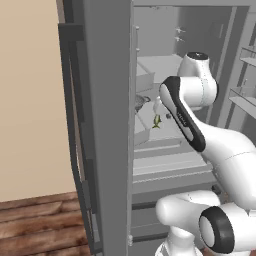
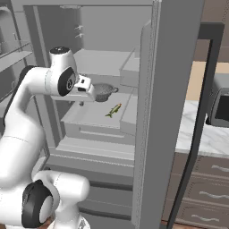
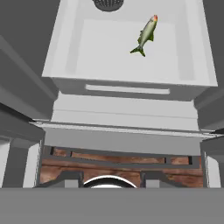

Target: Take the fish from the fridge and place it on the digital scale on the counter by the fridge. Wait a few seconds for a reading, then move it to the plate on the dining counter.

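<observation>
The fridge (image 1: 107, 125) stands open before me. The fish (image 2: 113, 110), small and olive-yellow, lies on a pale shelf tray (image 3: 87, 57) inside, seen also as the fish (image 1: 156, 121) and the fish (image 3: 146, 35). My gripper (image 2: 81, 103) hangs open and empty above the tray's near left part, short of the fish and apart from it. The counter (image 2: 201, 134), with white marble and dark drawers, sits to the right of the fridge. The digital scale, the plate and the dining counter are out of view.
A metal strainer bowl (image 2: 103, 92) stands on the tray behind the fish. The fridge's wall panel (image 2: 165, 112) rises right of the shelf. A grey toaster oven (image 2: 219, 105) stands on the counter. Door racks (image 1: 245, 95) flank the compartment. Lower shelves and drawers (image 1: 170, 170) lie beneath.
</observation>
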